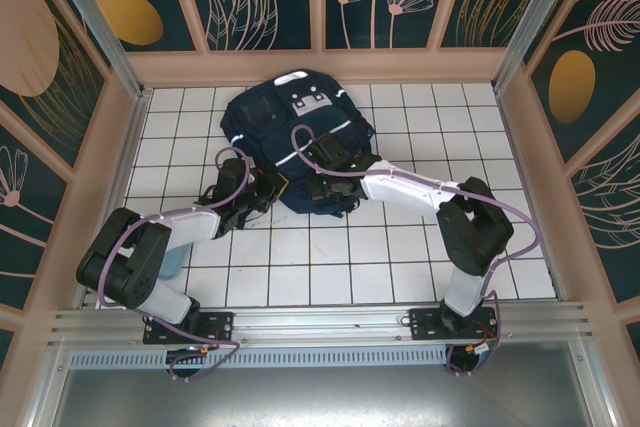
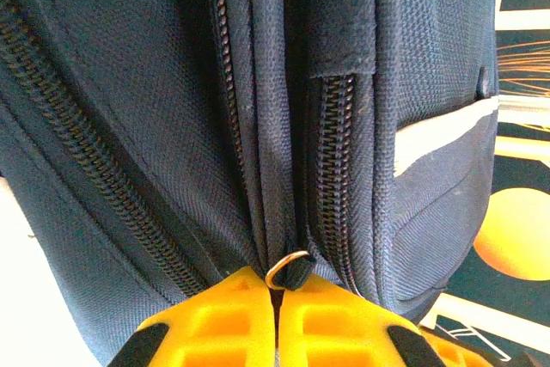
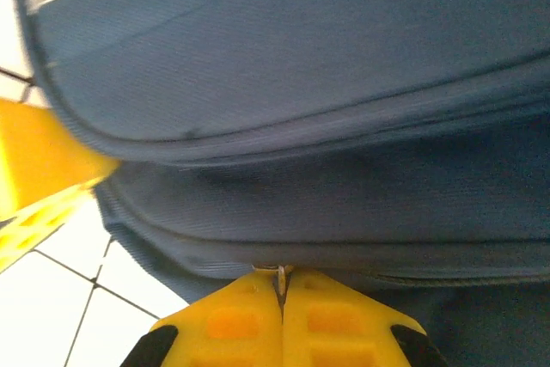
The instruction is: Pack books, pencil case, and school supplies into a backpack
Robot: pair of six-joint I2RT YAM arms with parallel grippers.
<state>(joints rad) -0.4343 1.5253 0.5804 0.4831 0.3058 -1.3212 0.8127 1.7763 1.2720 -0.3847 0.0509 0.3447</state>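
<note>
left gripper [image 2: 277, 298] pinching zipper ring [image 2: 288, 266], right gripper [image 3: 281, 291] pinching metal tab [image 3: 280, 274]; we see backpack [image 1: 300, 122] dead ahead, zipper track [image 2: 331, 169] running away lengthwise.

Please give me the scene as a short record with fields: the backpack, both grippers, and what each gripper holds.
backpack: dark navy, lying on the white tiled table
left gripper: shut on the metal ring of a zipper pull
right gripper: shut on a small metal tab at a zipper seam
zipper teeth: meshed where the left wrist view shows them
arms: both reach to the backpack's near edge
</note>
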